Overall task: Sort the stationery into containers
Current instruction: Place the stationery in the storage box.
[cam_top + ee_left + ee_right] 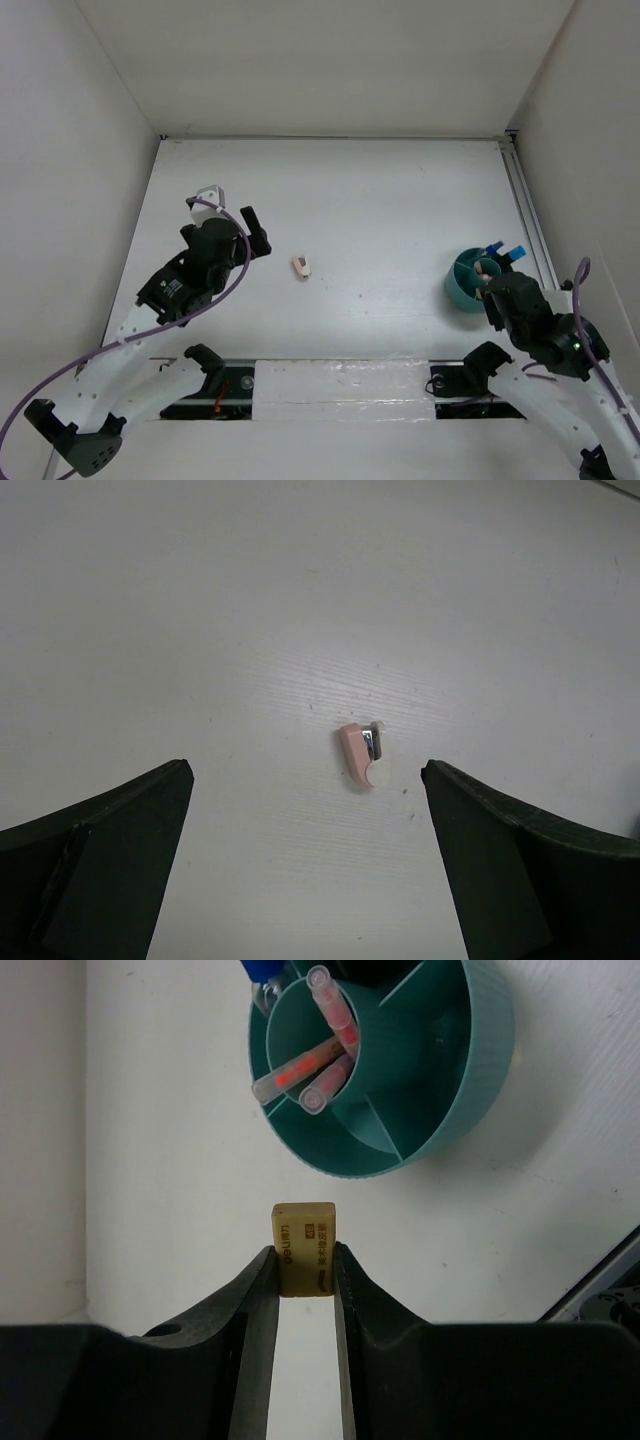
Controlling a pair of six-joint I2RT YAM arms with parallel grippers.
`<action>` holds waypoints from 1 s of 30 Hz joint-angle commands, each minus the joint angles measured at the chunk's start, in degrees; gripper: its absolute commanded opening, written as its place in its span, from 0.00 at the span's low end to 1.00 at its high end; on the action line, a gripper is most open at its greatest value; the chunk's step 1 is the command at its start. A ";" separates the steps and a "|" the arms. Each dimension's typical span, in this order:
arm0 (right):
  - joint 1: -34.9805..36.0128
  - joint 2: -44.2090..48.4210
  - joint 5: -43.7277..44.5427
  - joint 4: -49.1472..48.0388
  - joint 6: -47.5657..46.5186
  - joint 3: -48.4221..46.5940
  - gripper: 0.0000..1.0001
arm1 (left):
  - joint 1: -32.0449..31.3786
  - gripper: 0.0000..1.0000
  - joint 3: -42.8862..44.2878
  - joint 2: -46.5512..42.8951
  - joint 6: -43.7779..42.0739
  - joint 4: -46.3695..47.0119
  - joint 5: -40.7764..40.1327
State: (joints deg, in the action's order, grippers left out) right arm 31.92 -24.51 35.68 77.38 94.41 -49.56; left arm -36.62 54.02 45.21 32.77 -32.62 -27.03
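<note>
The right gripper (304, 1260) pinched a tan eraser block (303, 1232) between its fingers near the round teal cup (480, 1070), whose inner compartment held orange-pink pencils (300, 1065), while the left gripper (306, 770) stood wide open, facing a pinkish pencil sharpener (356, 756) lying apart from it on the white table (200, 630).

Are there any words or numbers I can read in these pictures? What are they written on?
On the tan eraser held in the right tool: dark print, too blurred to read.
On the left arm: small white marks, too small to read.
On the pink sharpener and the teal cup: no writing to see.
</note>
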 commanded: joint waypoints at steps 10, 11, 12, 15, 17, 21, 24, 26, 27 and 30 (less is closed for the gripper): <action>-3.09 -8.00 5.28 1.72 2.97 -0.01 0.00 | 0.15 1.00 -0.23 -2.23 -0.69 1.68 -0.40; -3.09 -8.01 5.28 1.72 2.97 -0.01 0.00 | 0.15 1.00 -0.23 -2.23 -0.69 1.68 -0.40; -3.09 -8.01 5.28 1.72 3.67 -0.01 0.00 | 0.15 1.00 -0.23 -2.23 -0.69 1.68 -0.40; -4.23 -10.36 5.89 1.72 5.15 0.51 0.00 | 0.15 1.00 -0.23 -2.23 -0.69 1.68 -0.40; -4.93 -12.30 5.89 1.72 5.70 0.52 0.00 | 0.15 1.00 0.30 -2.23 -0.69 1.16 -0.40; -4.94 -15.65 5.89 1.72 9.20 1.83 0.00 | 0.15 1.00 0.30 -3.28 -0.69 1.16 -0.40; -4.94 -14.87 6.50 1.72 9.21 1.84 0.00 | 0.15 1.00 0.30 -3.81 -0.69 1.16 -0.40; -4.94 -12.76 6.51 1.72 9.83 2.36 0.00 | 0.15 1.00 0.30 -3.81 -0.69 1.16 -0.40; -4.94 -12.75 6.51 1.72 10.44 2.36 0.00 | 0.15 1.00 0.30 -3.81 -0.69 1.16 -0.40; -5.55 -13.28 6.51 1.72 11.23 2.89 0.00 | 0.15 1.00 0.30 -4.34 -0.69 1.16 -0.40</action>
State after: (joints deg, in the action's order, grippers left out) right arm 27.11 -37.41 40.27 77.56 103.39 -46.94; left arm -36.62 54.02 41.74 32.36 -32.42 -26.63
